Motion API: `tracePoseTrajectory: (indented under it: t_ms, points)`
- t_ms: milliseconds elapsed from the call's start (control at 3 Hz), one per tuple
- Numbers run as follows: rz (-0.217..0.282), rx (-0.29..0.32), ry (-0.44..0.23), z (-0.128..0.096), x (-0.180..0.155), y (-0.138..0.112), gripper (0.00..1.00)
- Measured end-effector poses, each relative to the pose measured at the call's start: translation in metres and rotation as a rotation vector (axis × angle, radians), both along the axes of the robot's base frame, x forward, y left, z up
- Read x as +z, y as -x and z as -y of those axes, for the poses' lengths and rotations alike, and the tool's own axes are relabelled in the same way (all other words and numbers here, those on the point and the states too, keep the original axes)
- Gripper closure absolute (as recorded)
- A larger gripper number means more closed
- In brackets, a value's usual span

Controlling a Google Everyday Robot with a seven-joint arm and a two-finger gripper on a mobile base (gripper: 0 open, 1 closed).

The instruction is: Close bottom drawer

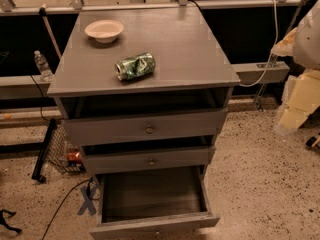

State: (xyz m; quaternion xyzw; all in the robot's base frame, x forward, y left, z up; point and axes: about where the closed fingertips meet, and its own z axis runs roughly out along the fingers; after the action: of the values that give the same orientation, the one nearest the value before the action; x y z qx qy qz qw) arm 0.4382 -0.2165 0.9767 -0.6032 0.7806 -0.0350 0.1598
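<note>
The grey wooden cabinet [145,49] stands in the middle of the camera view. Its bottom drawer [155,223] is pulled far out toward me, and its deep box shows dark and empty inside. Its small knob is at the lower edge of the view. The middle drawer [150,160] and the top drawer [147,128] each stand out a little. My pale arm with the gripper [292,111] is at the right edge, to the right of the cabinet, higher than the top drawer and apart from all the drawers.
A white bowl [104,30] and a crushed green can [135,66] lie on the cabinet top. A water bottle [42,65] and a wire basket [62,151] are at the left. A cable and a blue tape cross [87,201] lie on the speckled floor.
</note>
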Motion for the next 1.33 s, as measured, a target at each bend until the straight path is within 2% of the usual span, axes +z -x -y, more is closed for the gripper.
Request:
tracePoseTrajectory:
  t_ms: [333,667,1000,1333]
  points:
    - [0.0,0.0,0.0,0.0,0.0,0.0,0.0]
    - [-0.03,-0.025,-0.009,0.0,-0.018,0.001,0.0]
    - [-0.086,-0.069,-0.03,0.002,-0.052,0.005,0.0]
    - [-0.195,-0.142,-0.047,0.0,-0.117,0.016,0.0]
